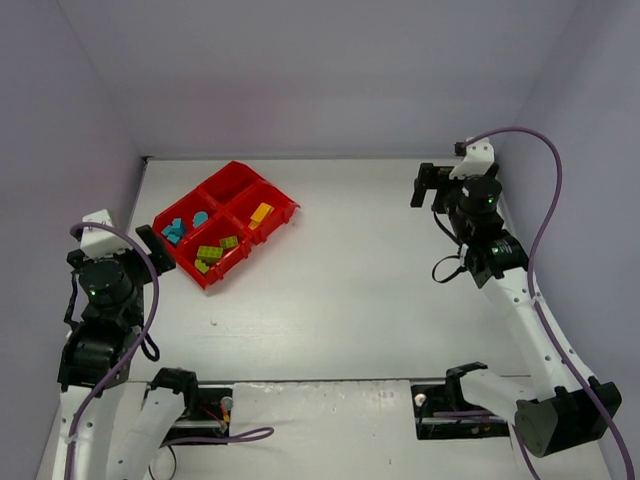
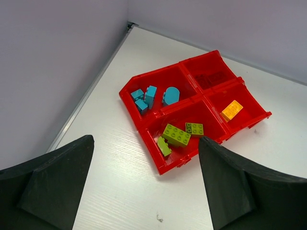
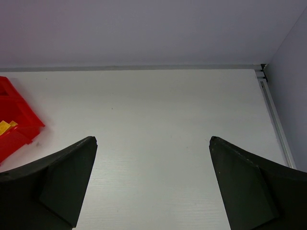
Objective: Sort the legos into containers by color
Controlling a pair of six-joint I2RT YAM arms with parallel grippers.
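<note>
The left gripper [image 2: 145, 143] and right gripper [image 3: 152, 140] are held wide open and empty. In the tray [image 2: 125, 94] just beyond the left one, green legos [image 2: 176, 135], teal legos [image 2: 151, 96] and a yellow lego [image 2: 232, 110] are kept in separate compartments. None is seen loose, so the sorting is judged finished.

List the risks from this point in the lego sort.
1. The open, empty left hand hovers right by the near corner of the red tray. A careless move could shove the tray or jolt the lime green bricks out.
2. The far compartment shows only dim dark shapes. Red bricks on red plastic are hard to confirm, so a missed or misplaced brick could go unnoticed.
</note>
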